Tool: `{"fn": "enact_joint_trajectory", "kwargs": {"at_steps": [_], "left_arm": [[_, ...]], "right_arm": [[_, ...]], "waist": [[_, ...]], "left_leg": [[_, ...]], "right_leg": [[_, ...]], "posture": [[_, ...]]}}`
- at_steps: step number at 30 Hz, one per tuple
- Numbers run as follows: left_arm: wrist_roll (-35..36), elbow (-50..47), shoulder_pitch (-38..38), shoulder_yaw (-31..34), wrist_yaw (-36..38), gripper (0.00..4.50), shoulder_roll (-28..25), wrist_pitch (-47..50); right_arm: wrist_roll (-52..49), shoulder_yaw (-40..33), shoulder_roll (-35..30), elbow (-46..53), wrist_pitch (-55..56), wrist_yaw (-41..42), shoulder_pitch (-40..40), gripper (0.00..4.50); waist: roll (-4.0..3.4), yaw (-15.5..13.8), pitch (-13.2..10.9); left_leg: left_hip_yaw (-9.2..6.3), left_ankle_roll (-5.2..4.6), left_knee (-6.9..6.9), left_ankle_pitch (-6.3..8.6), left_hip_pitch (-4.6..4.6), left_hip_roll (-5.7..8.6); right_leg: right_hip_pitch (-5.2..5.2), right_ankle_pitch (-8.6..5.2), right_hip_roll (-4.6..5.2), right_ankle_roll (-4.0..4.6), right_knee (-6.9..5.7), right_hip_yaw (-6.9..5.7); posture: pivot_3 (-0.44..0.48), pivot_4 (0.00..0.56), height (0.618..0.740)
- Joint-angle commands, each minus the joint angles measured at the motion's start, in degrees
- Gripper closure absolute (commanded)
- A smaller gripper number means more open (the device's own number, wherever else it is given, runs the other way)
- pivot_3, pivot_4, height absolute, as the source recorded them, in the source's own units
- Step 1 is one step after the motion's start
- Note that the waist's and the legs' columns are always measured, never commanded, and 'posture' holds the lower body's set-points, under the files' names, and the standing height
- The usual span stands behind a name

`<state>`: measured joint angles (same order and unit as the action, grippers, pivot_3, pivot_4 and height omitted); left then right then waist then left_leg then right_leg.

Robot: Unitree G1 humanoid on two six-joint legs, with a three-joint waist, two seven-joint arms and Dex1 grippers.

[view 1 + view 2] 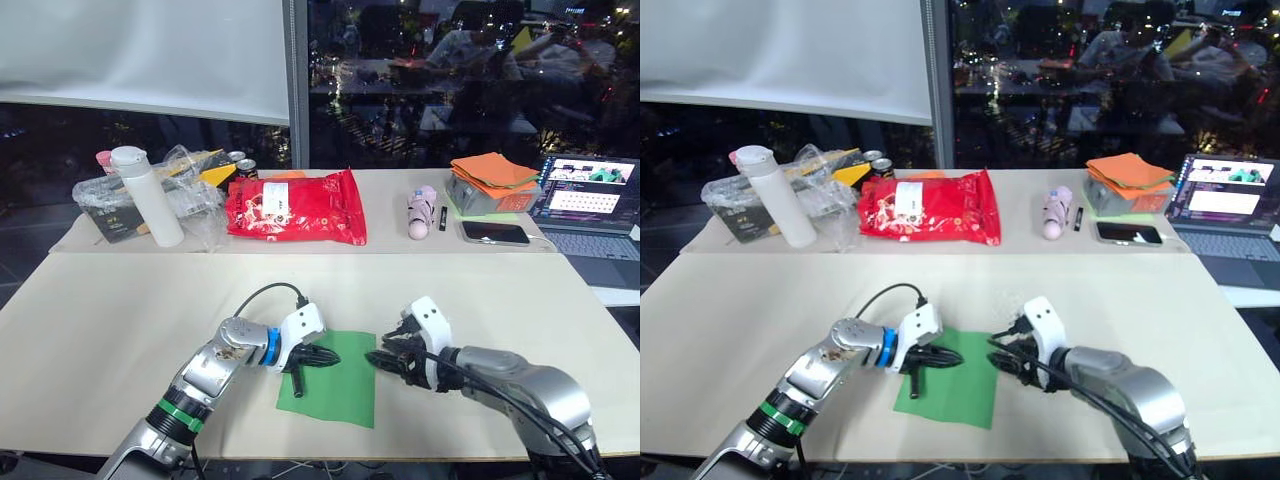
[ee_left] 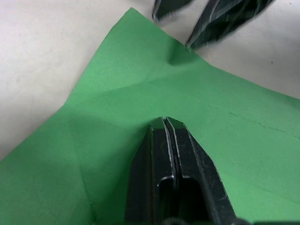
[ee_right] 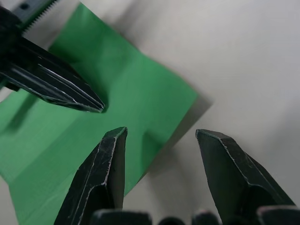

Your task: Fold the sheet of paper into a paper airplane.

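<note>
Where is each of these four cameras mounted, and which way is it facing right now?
Left eye view: head camera, looking forward and down over the table; both arms show, the left tool shut on top of the sheet of paper.
Right eye view: the other eye of that head camera, same scene.
Left wrist view: on the left wrist, looking along its shut fingers across the green sheet.
Right wrist view: on the right wrist, looking along the open right tool at the sheet's edge.
Shared: both wrist views catch the other arm's tool over the paper.

Green sheet of paper (image 1: 330,380) on the table (image 1: 120,310), between left hand (image 1: 322,356) and right hand (image 1: 383,359).
</note>
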<state>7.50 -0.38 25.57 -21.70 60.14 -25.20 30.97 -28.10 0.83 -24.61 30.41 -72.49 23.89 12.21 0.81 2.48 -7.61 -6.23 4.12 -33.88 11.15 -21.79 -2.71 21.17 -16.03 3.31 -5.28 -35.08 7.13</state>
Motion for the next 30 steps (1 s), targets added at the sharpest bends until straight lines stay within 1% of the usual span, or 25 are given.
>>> {"fn": "enact_joint_trajectory", "kwargs": {"at_steps": [1, 5, 8, 9, 10, 13, 14, 19, 23, 27, 30], "left_arm": [[-0.3, 1.2, -0.4, -0.3, 0.1, 4.50, -0.8, -0.3], [-0.3, 2.4, -0.1, 0.5, -0.2, 4.50, -1.2, -0.9], [-0.1, 2.9, 0.0, 0.9, -0.1, 4.50, -1.5, -1.1], [-0.1, 3.1, 0.0, 1.0, -0.1, 4.50, -1.5, -1.2], [-0.1, 3.4, 0.0, 1.1, -0.3, 4.50, -1.6, -1.4], [-0.1, 3.9, 0.1, 1.6, -0.6, 4.50, -1.8, -1.7], [0.5, 3.8, 0.1, 2.3, -0.6, 4.50, -1.8, -1.6], [3.3, 3.0, 0.2, 4.8, -0.5, 4.50, -1.6, -1.1], [3.4, 3.0, 0.0, 5.2, -1.3, 4.50, -1.2, -0.8], [3.4, 2.5, -0.6, 4.8, -1.9, 4.50, -0.7, -0.8], [3.8, 2.3, -1.0, 5.2, -2.6, 4.50, -0.2, -0.6]], "right_arm": [[-0.3, -2.8, 1.2, 0.2, -1.1, -2.1, 0.9, 1.88], [-1.6, -3.5, 2.5, -0.4, -1.0, -1.9, 1.4, 1.88], [-1.9, -2.6, 2.4, -1.1, -0.8, -1.0, 2.4, 2.67], [-2.2, -2.5, 2.5, -1.2, -1.0, -0.6, 2.6, 2.98], [-2.5, -2.4, 2.9, -1.4, -1.1, -0.4, 2.8, 3.41], [-2.7, -1.4, 3.3, -2.5, -0.6, -0.1, 3.3, 4.36], [-2.5, -0.8, 2.8, -3.0, -0.2, 0.2, 3.6, 4.46], [-1.4, 0.9, 0.4, -5.8, 2.9, 1.9, 6.6, 4.46], [0.5, 4.7, -3.0, -8.1, 7.3, 4.7, 9.0, 4.46], [4.6, 9.8, -7.5, -11.8, 14.1, 9.1, 12.5, 4.46], [8.0, 13.1, -10.2, -12.9, 18.7, 11.2, 13.7, 4.46]], "waist": [[0.00, 0.0, 0.0], [0.00, 0.1, 0.0], [-0.01, 0.2, 0.0], [-0.01, 0.2, 0.0], [-0.01, 0.2, 0.0], [-0.01, 0.2, 0.0], [-0.01, 0.2, 0.0], [-0.02, 0.3, 0.0], [-0.01, 0.1, 0.0], [-0.01, 0.1, 0.0], [-0.02, 0.1, 0.0]], "left_leg": [[0.00, 0.00, 0.00, 0.00, 0.00, 0.00], [0.00, 0.00, 0.01, 0.00, 0.02, 0.00], [0.00, 0.00, 0.02, 0.00, 0.05, -0.01], [0.00, 0.00, 0.01, 0.00, 0.04, -0.01], [0.00, 0.00, 0.02, 0.00, 0.04, -0.01], [0.00, 0.00, 0.02, 0.00, 0.05, -0.01], [0.00, 0.00, 0.02, 0.00, 0.05, -0.01], [0.00, 0.00, 0.02, 0.00, 0.03, -0.01], [0.00, 0.00, 0.02, 0.00, -0.02, -0.01], [0.00, 0.00, 0.02, 0.00, -0.04, 0.00], [0.00, 0.00, 0.01, 0.00, -0.04, 0.00]], "right_leg": [[0.00, 0.00, 0.00, 0.00, 0.00, 0.00], [0.00, 0.00, 0.00, 0.00, -0.01, 0.00], [0.00, 0.00, 0.00, 0.00, -0.03, 0.00], [0.00, 0.00, 0.00, 0.00, -0.03, 0.00], [0.00, 0.00, -0.01, 0.00, -0.03, 0.00], [0.00, 0.00, 0.00, 0.00, -0.03, 0.00], [0.00, 0.00, -0.01, 0.00, -0.03, 0.00], [0.03, 0.00, -0.01, 0.00, -0.04, 0.00], [0.05, 0.00, 0.00, -0.01, -0.01, 0.00], [0.05, 0.00, 0.00, -0.01, 0.01, 0.00], [0.05, 0.00, 0.00, -0.01, 0.01, 0.00]], "posture": [[0.000, 0.150, 0.732], [0.000, 0.150, 0.732], [0.000, 0.150, 0.732], [0.000, 0.150, 0.732], [0.000, 0.150, 0.732], [0.000, 0.150, 0.732], [0.000, 0.150, 0.732], [0.000, 0.150, 0.732], [0.000, 0.150, 0.732], [0.000, 0.150, 0.732], [0.000, 0.150, 0.732]]}}
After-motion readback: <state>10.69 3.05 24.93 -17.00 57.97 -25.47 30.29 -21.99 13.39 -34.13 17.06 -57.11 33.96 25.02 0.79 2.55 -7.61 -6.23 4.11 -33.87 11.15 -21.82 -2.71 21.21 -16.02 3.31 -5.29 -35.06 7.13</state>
